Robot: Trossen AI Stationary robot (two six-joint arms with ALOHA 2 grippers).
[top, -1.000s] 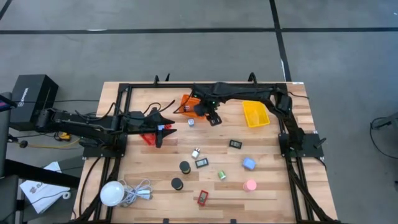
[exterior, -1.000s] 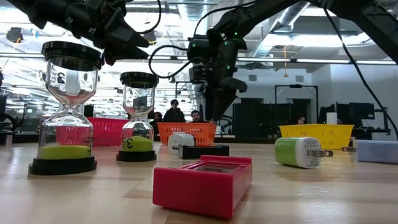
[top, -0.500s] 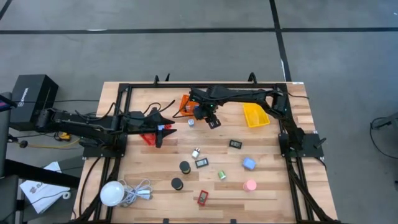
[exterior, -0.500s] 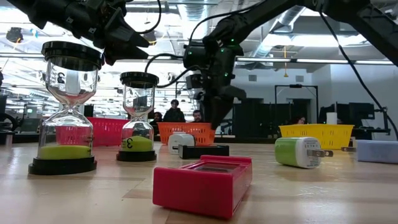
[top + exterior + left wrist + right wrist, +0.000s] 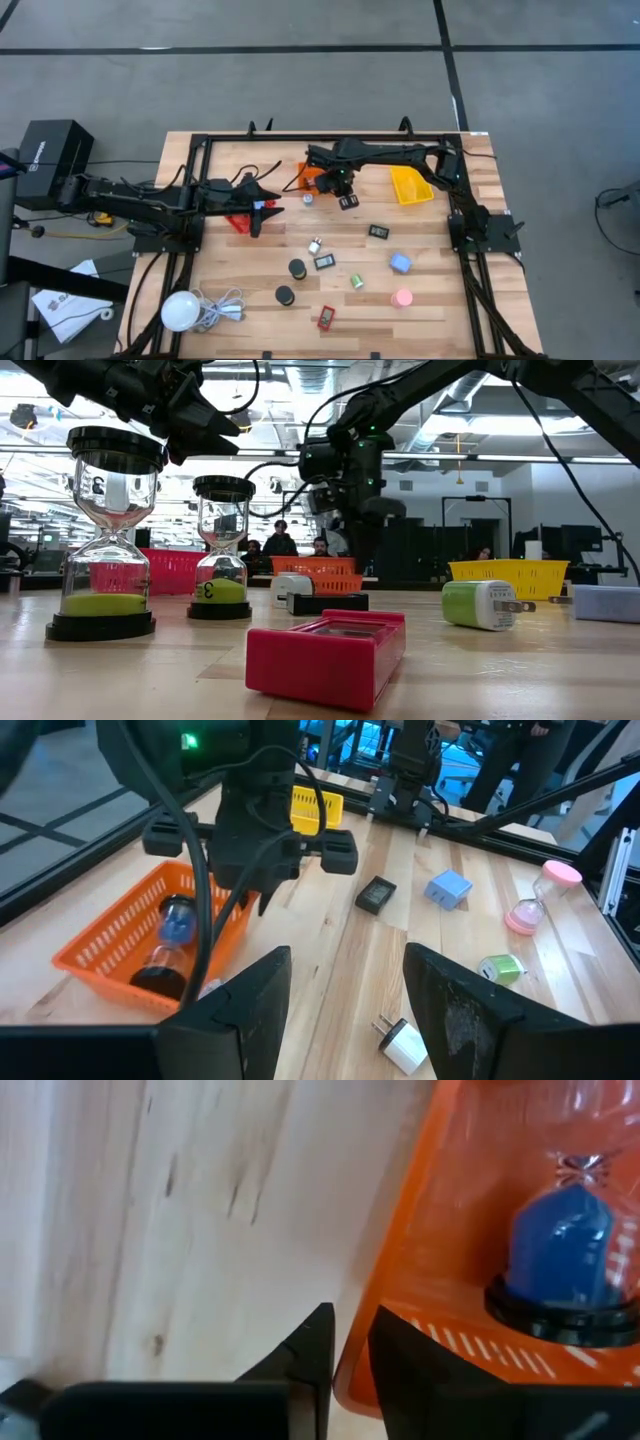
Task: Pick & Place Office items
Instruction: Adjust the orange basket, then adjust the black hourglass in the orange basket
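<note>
Right gripper (image 5: 345, 1355) has its fingers pinched on the orange basket's (image 5: 470, 1260) rim, a blue hourglass (image 5: 570, 1270) inside. Left gripper (image 5: 345, 1000) hovers with fingers apart above the table (image 5: 440, 290), where the other office items (image 5: 350, 270) lie scattered.

I can read a number 3 on the glass of the tall sand timer (image 5: 104, 530) with green sand close to the low camera. The smaller sand timer (image 5: 222, 550) behind it has a 3 on its green sand part too. The black box (image 5: 45, 155) beside my table has white writing, but it is too small for me to read.
</note>
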